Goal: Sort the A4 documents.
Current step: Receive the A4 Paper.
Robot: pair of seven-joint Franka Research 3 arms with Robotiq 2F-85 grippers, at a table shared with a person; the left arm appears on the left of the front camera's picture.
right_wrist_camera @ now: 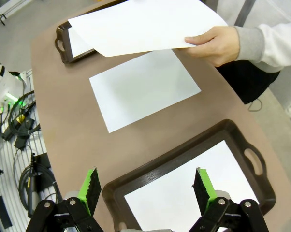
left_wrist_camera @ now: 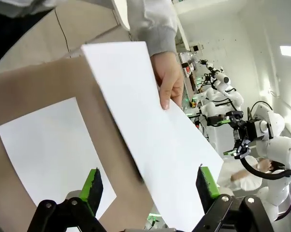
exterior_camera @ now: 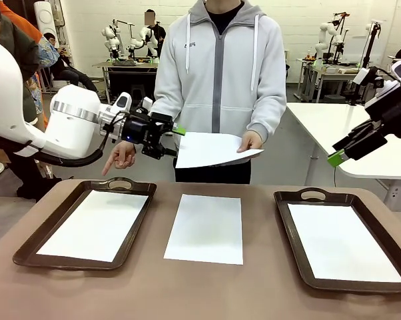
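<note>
Across the table a person's hand (exterior_camera: 250, 141) holds out one A4 document (exterior_camera: 214, 148) in the air. My left gripper (exterior_camera: 172, 142) hangs open right at that sheet's left edge. In the left wrist view the held sheet (left_wrist_camera: 150, 125) runs between my spread fingers (left_wrist_camera: 92, 186), apart from both pads. Another sheet (exterior_camera: 205, 228) lies flat on the table's middle. One more sheet lies in the left tray (exterior_camera: 94, 223) and one in the right tray (exterior_camera: 340, 240). My right gripper (exterior_camera: 340, 152) is open in the air above the right tray (right_wrist_camera: 232, 133), holding nothing.
The person's other hand (exterior_camera: 120, 159) points a finger down behind the left brown tray (exterior_camera: 130, 183). Both handled trays flank the middle sheet. A white table (exterior_camera: 334, 123) stands at the back right. Bare brown tabletop (exterior_camera: 187, 293) runs along the near edge.
</note>
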